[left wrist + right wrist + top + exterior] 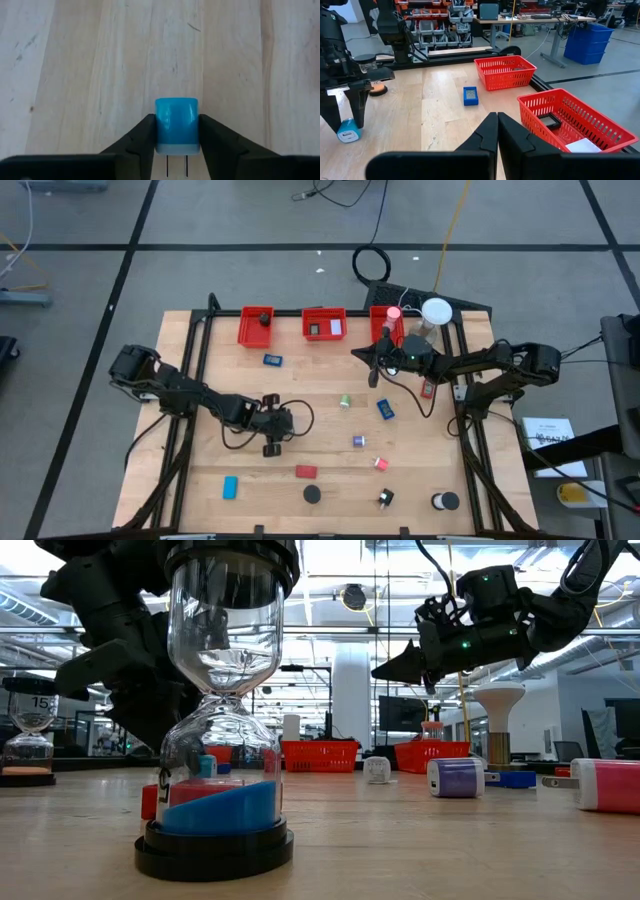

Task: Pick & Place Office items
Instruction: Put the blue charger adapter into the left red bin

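Observation:
My left gripper (272, 442) is at the table's middle left, slanting down, shut on a small light-blue charger plug (176, 125) that is white at its prong end. The right wrist view shows the same plug (347, 131) low at the table between the left fingers. My right gripper (358, 354) is shut on nothing and hovers level in front of the red bins, pointing toward the table's left. Other office items lie loose on the wood: a blue block (272, 360), a green bit (345, 401), another blue block (385, 409) and a purple bit (358, 441). My left gripper pinches the plug's two side faces (159, 131) between its two fingers (142, 137). The fingers slant down from the table's left. The plug's two metal prongs (176, 167) point back toward the wrist. The plug sits low at the tabletop; whether it has left the wood I cannot tell.
Three red bins (256, 327) (324, 325) (385, 325) line the far edge, with a white round lamp (436, 312) at the far right. Near the front lie a red block (306, 472), a light-blue block (230, 487) and a black clip (386, 498). An hourglass (222, 740) also stands there.

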### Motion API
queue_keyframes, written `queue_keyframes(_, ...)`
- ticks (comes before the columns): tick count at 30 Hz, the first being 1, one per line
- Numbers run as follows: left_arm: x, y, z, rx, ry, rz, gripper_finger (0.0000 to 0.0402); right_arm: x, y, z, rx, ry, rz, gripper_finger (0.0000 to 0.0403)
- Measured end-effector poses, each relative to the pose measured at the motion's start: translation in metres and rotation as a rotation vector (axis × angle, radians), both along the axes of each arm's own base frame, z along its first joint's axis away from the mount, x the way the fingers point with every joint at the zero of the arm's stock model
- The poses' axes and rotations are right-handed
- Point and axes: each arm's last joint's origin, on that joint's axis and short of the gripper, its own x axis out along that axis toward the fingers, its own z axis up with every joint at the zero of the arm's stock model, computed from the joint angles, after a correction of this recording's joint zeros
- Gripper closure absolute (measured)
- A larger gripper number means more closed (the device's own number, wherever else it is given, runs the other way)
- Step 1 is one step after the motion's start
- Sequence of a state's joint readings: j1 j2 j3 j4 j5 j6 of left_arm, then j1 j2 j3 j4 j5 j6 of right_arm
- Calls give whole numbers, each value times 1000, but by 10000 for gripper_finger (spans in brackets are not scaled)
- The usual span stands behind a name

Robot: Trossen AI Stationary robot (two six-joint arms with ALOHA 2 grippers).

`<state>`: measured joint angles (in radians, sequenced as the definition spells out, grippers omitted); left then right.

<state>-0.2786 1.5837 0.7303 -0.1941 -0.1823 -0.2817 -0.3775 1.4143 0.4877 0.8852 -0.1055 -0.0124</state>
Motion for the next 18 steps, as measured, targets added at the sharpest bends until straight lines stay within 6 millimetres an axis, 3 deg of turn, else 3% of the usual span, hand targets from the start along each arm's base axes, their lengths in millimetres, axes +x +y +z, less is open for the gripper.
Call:
queue_keyframes(4, -1, 13, 11, -91, 73, 46, 278, 0, 0, 0, 0, -1, 0, 401)
queue_keyframes(12, 7, 67, 75, -208, 368, 184, 278, 0, 0, 2, -7, -17, 0, 401)
queue_keyframes(15, 7, 88, 80, -264, 502, 262, 278, 0, 0, 3, -10, -26, 0, 401)
queue_keyframes(18, 8, 106, 73, -274, 666, 333, 278, 0, 0, 3, -11, -28, 0, 402)
